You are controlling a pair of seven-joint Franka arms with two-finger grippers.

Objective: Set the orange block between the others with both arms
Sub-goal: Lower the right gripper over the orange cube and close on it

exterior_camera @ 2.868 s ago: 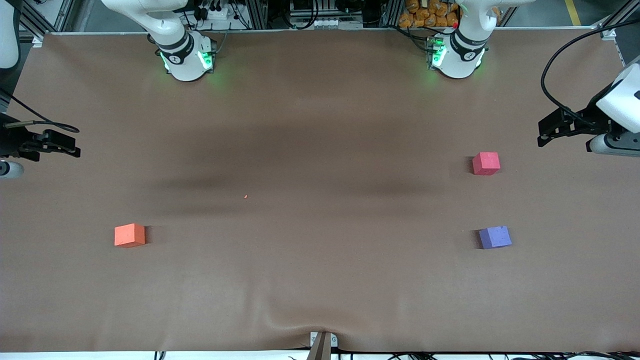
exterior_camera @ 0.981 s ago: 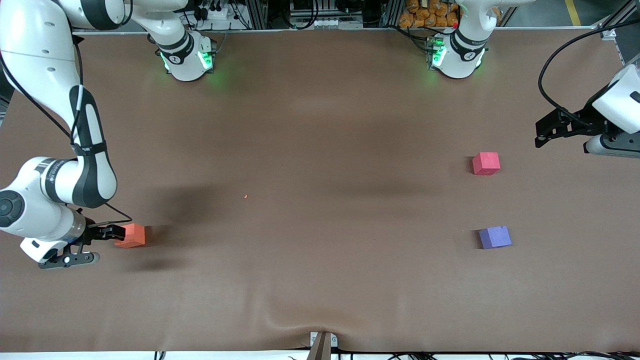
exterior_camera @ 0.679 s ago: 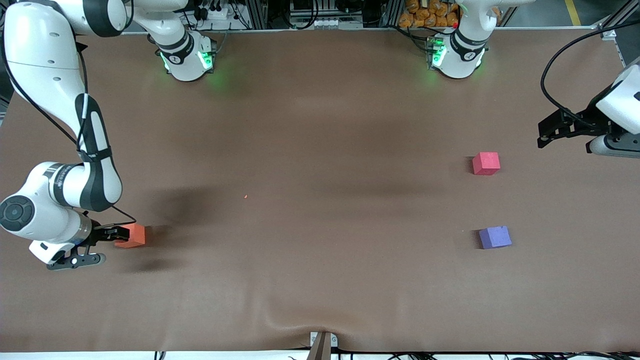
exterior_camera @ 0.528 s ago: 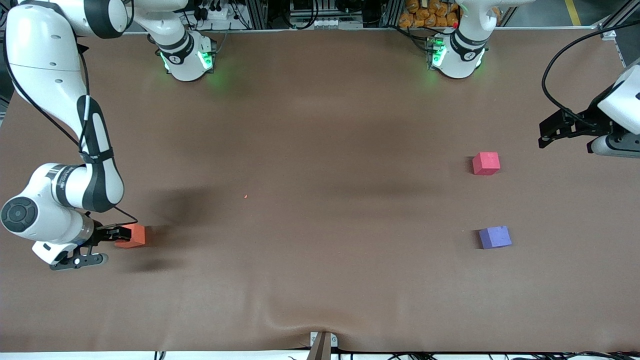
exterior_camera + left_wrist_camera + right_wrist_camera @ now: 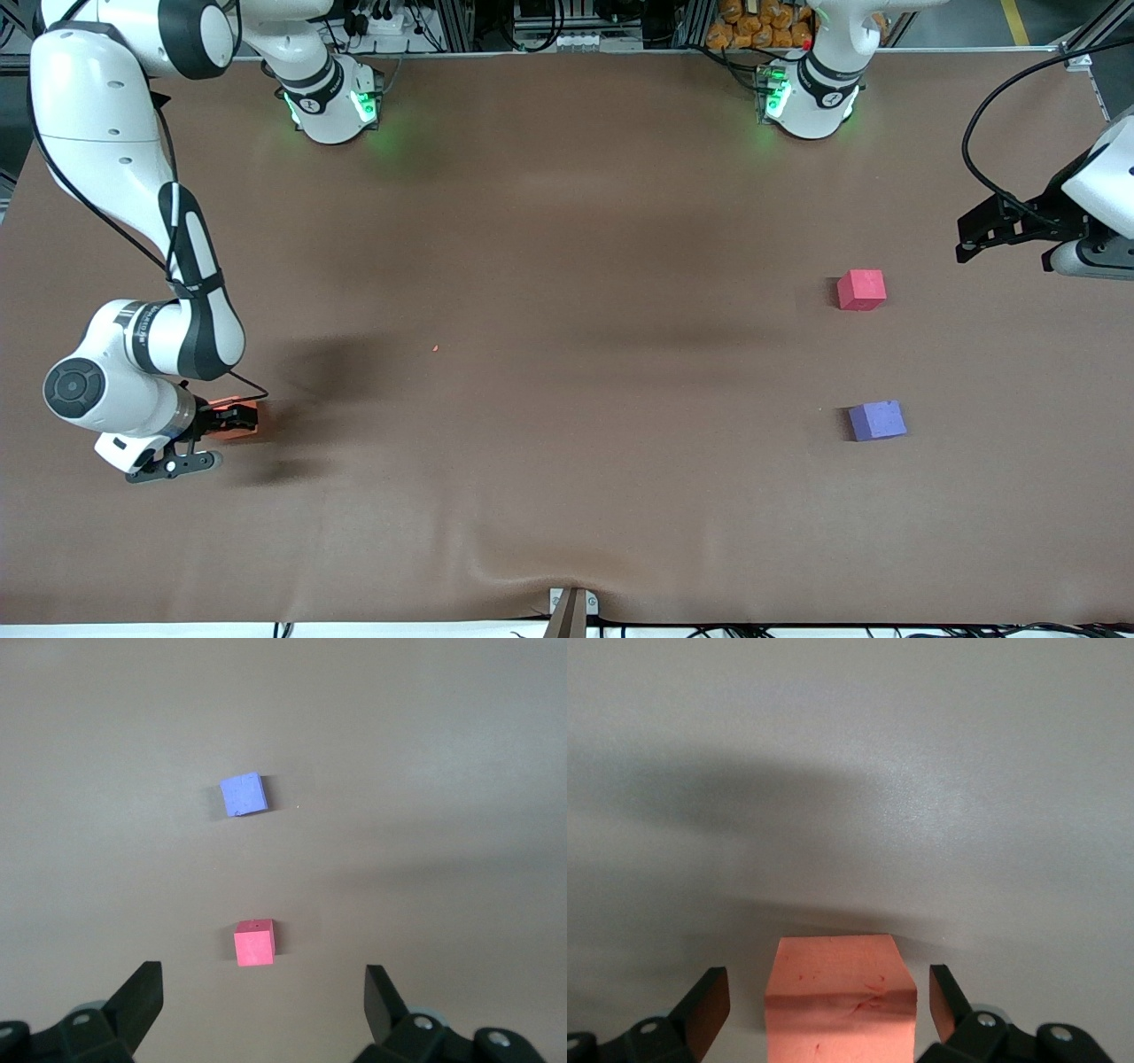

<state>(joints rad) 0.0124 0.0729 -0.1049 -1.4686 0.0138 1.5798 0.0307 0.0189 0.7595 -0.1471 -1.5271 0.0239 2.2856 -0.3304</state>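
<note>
Now look at the table (image 5: 567,221): your right arm (image 5: 115,177) reaches down at the lower left of the front frame, and the right gripper (image 5: 232,416) straddles the orange block (image 5: 239,418), fingers spread wide with nothing clamped yet. The block lies square between the jaws, so closing should catch two flat faces. The right wrist view confirms the gap on each side of that block (image 5: 840,1001), which the front view hides. The left gripper (image 5: 966,237) waits released at the right edge, over the red-pink cube (image 5: 254,944) and purple-blue cube (image 5: 243,795), well apart.
</note>
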